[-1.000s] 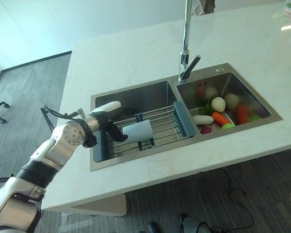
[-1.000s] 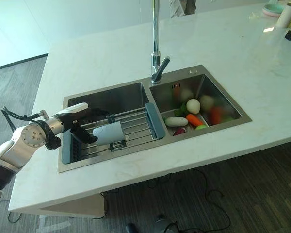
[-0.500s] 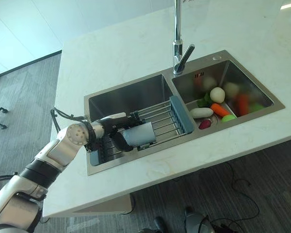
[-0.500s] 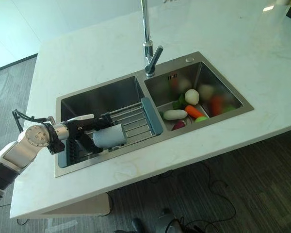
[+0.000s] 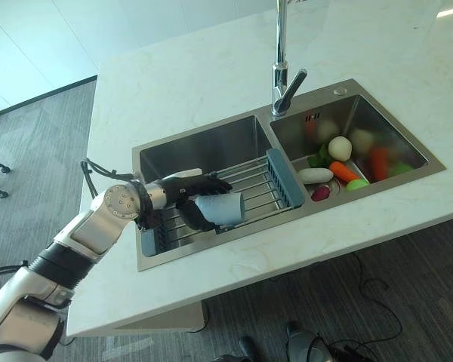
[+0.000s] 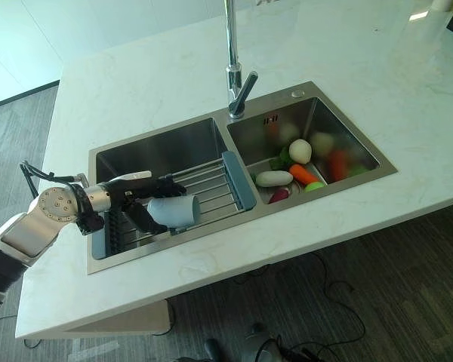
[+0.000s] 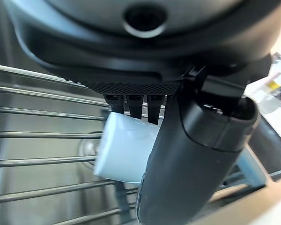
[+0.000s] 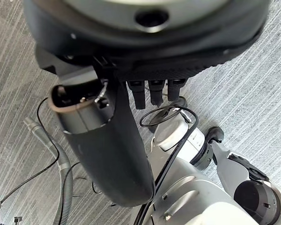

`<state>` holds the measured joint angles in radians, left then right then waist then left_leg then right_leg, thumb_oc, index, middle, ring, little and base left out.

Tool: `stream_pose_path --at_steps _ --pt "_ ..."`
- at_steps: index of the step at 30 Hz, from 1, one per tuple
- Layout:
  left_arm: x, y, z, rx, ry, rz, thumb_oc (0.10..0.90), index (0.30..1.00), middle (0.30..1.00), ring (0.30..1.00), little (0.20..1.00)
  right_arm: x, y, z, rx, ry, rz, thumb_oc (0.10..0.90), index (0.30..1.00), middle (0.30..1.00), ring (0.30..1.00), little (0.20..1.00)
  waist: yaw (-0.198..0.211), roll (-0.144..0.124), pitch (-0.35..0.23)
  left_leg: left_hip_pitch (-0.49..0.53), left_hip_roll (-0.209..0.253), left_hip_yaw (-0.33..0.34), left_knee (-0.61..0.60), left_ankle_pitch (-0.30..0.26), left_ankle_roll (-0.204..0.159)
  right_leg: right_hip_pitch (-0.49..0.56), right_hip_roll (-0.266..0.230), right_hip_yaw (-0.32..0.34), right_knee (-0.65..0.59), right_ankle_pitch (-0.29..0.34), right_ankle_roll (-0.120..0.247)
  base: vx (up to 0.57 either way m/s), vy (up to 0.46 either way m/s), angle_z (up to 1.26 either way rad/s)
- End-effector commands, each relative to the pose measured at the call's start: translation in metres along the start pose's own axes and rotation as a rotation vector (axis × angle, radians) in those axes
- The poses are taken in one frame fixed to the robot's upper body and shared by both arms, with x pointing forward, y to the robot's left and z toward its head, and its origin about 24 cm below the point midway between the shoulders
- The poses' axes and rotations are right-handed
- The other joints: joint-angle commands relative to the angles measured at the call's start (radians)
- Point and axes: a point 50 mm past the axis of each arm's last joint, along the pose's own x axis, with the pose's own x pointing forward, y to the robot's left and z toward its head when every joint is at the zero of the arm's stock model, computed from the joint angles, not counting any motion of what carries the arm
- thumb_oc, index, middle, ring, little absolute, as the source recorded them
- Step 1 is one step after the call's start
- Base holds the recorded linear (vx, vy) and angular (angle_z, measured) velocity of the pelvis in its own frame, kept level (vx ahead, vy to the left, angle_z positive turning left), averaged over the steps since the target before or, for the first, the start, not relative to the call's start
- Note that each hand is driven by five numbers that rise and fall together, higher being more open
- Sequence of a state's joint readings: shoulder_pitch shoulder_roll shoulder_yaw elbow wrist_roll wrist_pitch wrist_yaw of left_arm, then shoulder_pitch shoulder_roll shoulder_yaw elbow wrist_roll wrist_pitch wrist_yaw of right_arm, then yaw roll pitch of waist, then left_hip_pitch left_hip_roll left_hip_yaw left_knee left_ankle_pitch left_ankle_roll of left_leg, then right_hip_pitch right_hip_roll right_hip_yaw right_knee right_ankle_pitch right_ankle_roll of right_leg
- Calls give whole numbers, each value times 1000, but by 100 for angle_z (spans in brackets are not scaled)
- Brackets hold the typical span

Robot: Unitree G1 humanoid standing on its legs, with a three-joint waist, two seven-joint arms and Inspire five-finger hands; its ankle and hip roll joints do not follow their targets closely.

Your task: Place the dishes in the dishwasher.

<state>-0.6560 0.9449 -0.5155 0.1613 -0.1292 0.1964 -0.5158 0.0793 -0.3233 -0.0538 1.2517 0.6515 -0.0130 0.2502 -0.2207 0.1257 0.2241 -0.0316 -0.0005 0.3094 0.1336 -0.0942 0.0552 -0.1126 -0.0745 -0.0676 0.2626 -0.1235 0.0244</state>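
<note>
While my left hand point(image 5: 187, 197) reaches over the left basin of the sink point(image 5: 211, 147), its fingers point(image 5: 211, 183) and thumb stand open on either side of a pale blue cup point(image 5: 220, 209). That cup lies on its side over the wire rack point(image 5: 258, 187), long axis running along the rack toward its blue end piece point(image 5: 285, 177), which end is the mouth I cannot tell. My left wrist view catches the thumb lying across the cup point(image 7: 124, 147) with rack bars beneath it. From the head I also see vegetables point(image 5: 340, 164) piled in the right basin, the tap point(image 5: 283, 72) and the white bench point(image 5: 174, 83). My right hand point(image 8: 107, 136) hangs above grey floor point(image 8: 253, 93), fingers straight.
</note>
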Motion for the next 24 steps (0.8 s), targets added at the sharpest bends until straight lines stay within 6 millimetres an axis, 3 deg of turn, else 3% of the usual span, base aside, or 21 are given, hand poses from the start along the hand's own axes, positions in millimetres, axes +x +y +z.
stream_pose_path --at_steps 1,13,24 --pt "-16 48 27 88 -64 193 800 900 900 900 900 -11 -24 -11 41 7 -48 800 900 900 900 900 -22 17 -92 -53 80 -17 166 -172 -75 -53 -68 8 37 -38 162 0 0 0" --pt "-8 45 17 164 -18 250 800 900 900 900 900 -15 -32 -11 32 1 -58 800 900 900 900 900 -49 27 -71 -48 77 -7 166 -176 -76 -57 -69 21 37 -39 165 4 2 -1" --pt "-2 38 23 131 -59 228 800 900 900 900 900 -15 -33 -7 21 -12 -57 800 900 900 900 900 -61 43 -60 -50 71 -1 166 -175 -78 -63 -72 27 37 -39 166 5 7 -5"
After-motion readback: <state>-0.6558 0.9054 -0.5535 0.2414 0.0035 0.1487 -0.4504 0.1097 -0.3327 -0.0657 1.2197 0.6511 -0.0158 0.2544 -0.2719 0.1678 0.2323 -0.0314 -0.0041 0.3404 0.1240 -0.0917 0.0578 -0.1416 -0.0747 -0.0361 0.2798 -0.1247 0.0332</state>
